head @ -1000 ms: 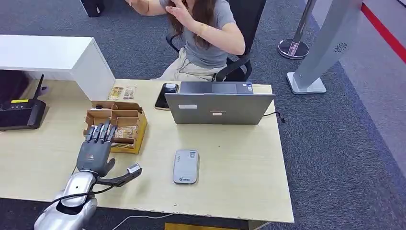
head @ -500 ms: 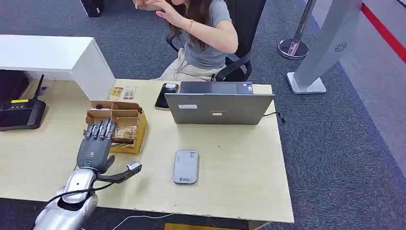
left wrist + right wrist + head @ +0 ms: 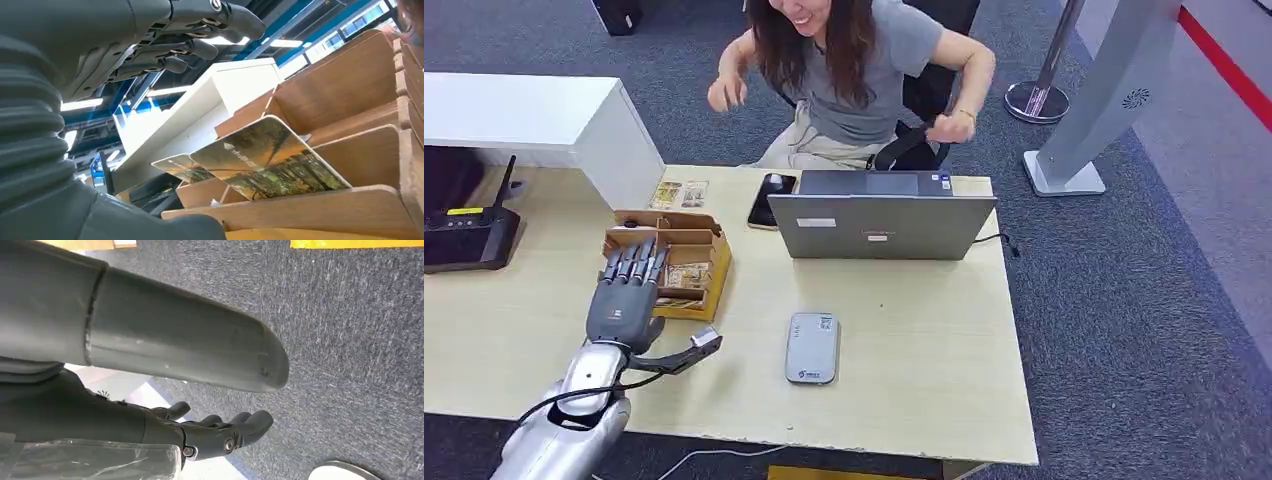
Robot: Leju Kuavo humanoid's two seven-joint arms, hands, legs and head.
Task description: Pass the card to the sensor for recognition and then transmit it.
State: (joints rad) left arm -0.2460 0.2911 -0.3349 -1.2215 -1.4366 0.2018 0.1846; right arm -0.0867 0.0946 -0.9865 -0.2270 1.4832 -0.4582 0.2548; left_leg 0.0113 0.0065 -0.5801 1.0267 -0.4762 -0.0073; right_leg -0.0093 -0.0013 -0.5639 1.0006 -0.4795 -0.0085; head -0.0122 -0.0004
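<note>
Several picture cards (image 3: 686, 275) lean in the compartments of a brown cardboard box (image 3: 709, 240) on the desk's left part. My left hand (image 3: 624, 300) hovers at the box's near edge, its straight, spread fingers reaching over the cards and its thumb sticking out to the right; it holds nothing. In the left wrist view the fingers (image 3: 190, 45) hang above two tilted cards (image 3: 260, 160) behind the box wall (image 3: 325, 210). The grey card sensor (image 3: 812, 347) lies flat on the desk, right of the hand. My right hand (image 3: 215, 432) hangs over carpet with loose fingers, holding nothing.
A grey laptop (image 3: 882, 225) stands open at the desk's far side, with a black phone (image 3: 770, 199) and loose cards (image 3: 681, 193) to its left. A black router (image 3: 469, 237) and a white cabinet (image 3: 544, 120) are at far left. A seated person (image 3: 854, 70) faces me.
My left hand has slid forward, so its fingers now reach further over the box. The person has lowered both arms from head height.
</note>
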